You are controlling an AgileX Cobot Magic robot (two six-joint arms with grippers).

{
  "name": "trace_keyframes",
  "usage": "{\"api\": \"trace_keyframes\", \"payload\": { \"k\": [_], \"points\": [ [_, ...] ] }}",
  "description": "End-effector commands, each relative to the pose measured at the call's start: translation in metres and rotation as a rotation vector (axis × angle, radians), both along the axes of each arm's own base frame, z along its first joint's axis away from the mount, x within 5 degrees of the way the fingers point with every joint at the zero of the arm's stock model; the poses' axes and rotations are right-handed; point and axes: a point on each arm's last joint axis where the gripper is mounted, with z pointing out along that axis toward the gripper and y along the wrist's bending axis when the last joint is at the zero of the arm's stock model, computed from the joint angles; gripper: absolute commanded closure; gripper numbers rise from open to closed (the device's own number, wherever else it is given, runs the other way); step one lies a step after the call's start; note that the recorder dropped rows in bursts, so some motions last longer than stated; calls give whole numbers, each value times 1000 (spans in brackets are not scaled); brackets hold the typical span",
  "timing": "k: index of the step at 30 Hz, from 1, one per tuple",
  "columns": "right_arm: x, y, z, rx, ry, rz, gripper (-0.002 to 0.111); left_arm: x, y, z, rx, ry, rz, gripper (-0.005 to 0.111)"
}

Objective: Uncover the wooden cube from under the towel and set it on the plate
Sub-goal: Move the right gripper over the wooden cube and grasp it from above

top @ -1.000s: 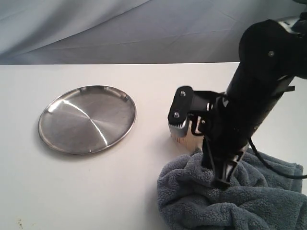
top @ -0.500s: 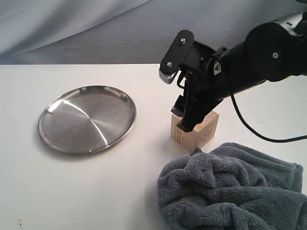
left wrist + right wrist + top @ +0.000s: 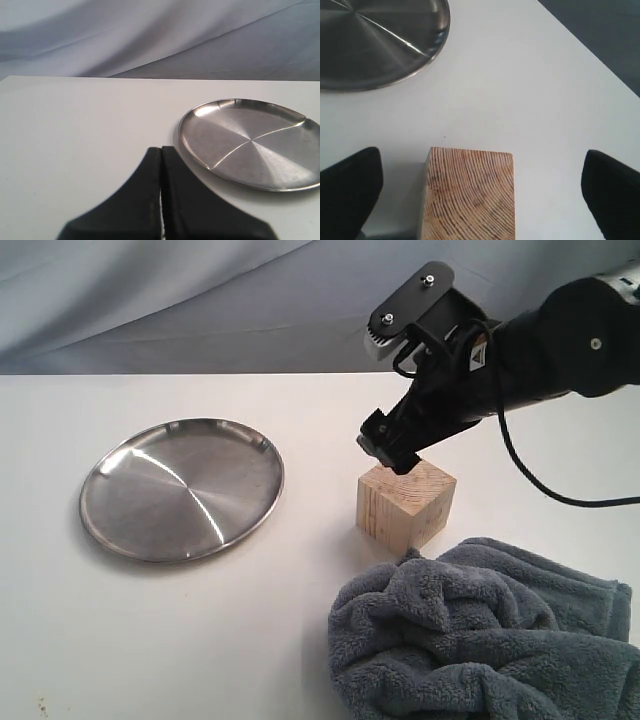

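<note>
The wooden cube (image 3: 405, 502) stands uncovered on the white table, right of the plate (image 3: 182, 488). The grey-blue towel (image 3: 480, 640) lies bunched just in front of the cube, touching its lower front edge. My right gripper (image 3: 382, 395) hovers open above the cube's far side. In the right wrist view the cube (image 3: 468, 195) sits between the two spread fingers (image 3: 347, 190), with the plate (image 3: 375, 40) beyond it. My left gripper (image 3: 161, 150) is shut on nothing over bare table beside the plate (image 3: 250, 142).
A grey-blue cloth backdrop (image 3: 250, 300) hangs behind the table's far edge. The right arm's black cable (image 3: 560, 495) loops down over the table behind the towel.
My right gripper has risen off the towel and swung up and back over the cube. The cube, mostly hidden behind the gripper before, now shows whole. The towel lies still.
</note>
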Motion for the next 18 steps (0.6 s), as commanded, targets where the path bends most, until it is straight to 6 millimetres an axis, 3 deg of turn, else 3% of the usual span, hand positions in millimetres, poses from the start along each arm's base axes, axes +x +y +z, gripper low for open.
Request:
{"api": "trace_keyframes", "payload": {
  "k": [1,7,18],
  "points": [
    [6,0,-14,-32,20,0,3,0,0,0,2,-10,-5,107],
    [13,4,-40,-46,91,-16,3,0,0,0,2,-10,-5,107],
    [22,7,-62,-110,83,21,3,0,0,0,2,-10,-5,107]
  ]
}}
